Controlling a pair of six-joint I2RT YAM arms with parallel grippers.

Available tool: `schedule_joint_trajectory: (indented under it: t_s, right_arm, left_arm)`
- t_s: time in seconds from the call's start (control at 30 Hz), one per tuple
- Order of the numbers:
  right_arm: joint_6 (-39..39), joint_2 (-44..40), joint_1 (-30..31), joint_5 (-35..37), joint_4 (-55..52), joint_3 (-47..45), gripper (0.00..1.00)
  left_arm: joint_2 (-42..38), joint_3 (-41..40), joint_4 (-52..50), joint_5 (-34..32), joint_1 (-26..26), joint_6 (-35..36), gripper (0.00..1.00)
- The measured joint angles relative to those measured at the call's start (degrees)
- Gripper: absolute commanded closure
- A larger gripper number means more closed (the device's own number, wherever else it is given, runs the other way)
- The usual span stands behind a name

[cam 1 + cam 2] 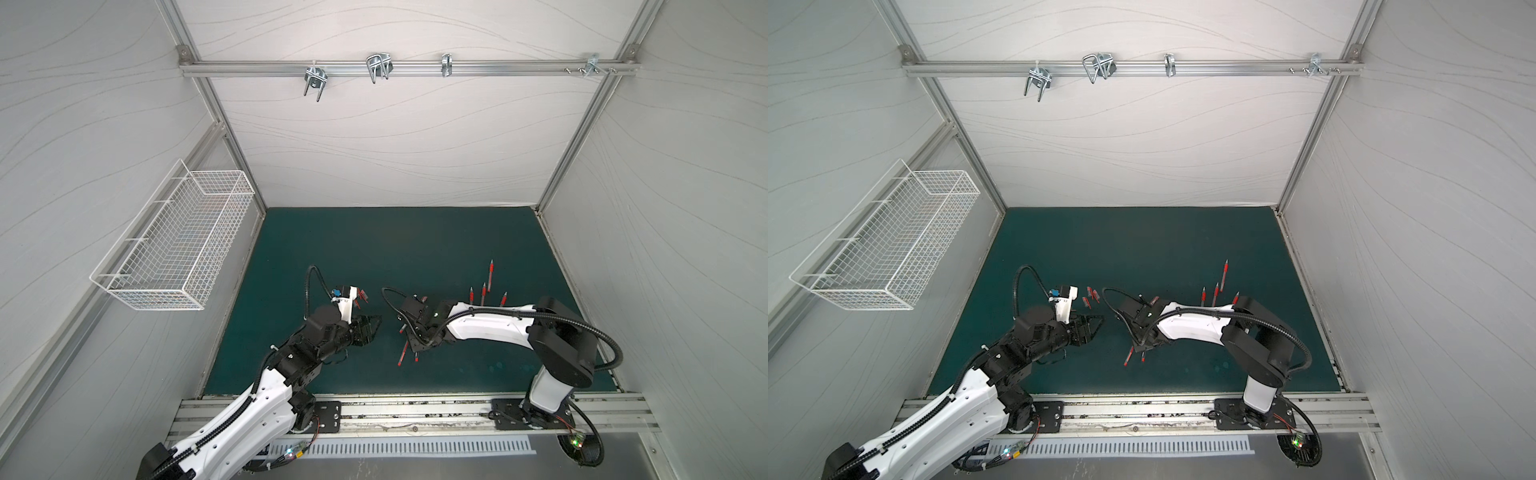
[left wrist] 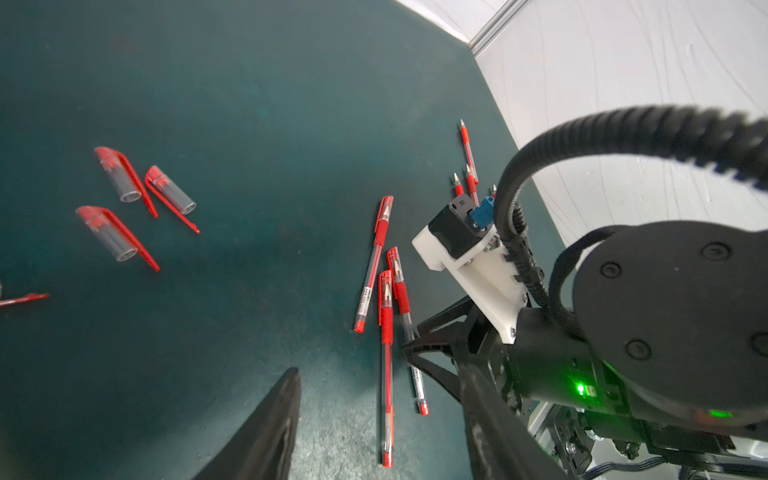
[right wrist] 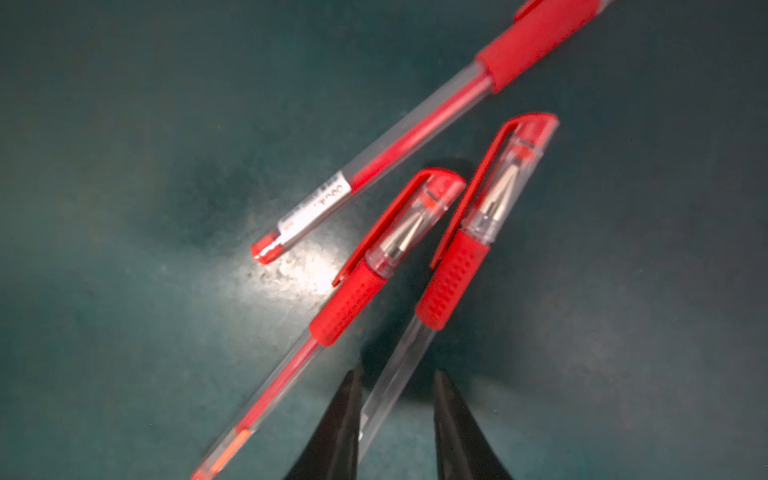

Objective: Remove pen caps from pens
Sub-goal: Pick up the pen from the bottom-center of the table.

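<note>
Right pincer (image 3: 397, 374) astride a pen (image 3: 451, 286), perhaps touching; top views hide this.

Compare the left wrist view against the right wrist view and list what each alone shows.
Left wrist only: loose pen caps on the mat, uncapped pens beyond the right arm, and the open, empty left gripper. Right wrist only: the right gripper straddling one capped pen's barrel, jaws not yet closed on it. Both: the three capped pens lying together.

A dark green mat (image 1: 374, 249) carries scattered pens (image 2: 386, 328) and loose caps (image 2: 118, 176).
</note>
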Motion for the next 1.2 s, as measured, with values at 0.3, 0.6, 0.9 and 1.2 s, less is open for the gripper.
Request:
schedule_joint_trajectory:
  t_s: [0.3, 0.6, 0.9, 1.2]
  right_arm:
    - [0.0, 0.0, -2.3, 0.4, 0.3, -0.6, 0.76]
    - [-0.9, -2.6, -8.2, 1.8, 1.2, -3.8, 0.88]
    - [-4.9, -7.5, -17.7, 1.0, 0.4, -7.0, 1.00]
    - [-12.1, -18.4, -24.3, -6.6, 3.2, -3.8, 1.00]
  left_arm:
    - [0.2, 0.0, -0.3, 0.0, 0.0, 0.1, 0.38]
    - [0.0, 0.0, -0.4, -0.3, 0.0, 0.1, 0.37]
    - [8.2, 1.9, 4.0, -2.6, 0.2, -2.4, 0.35]
    - [25.1, 19.5, 9.2, 2.3, 0.8, -1.7, 0.35]
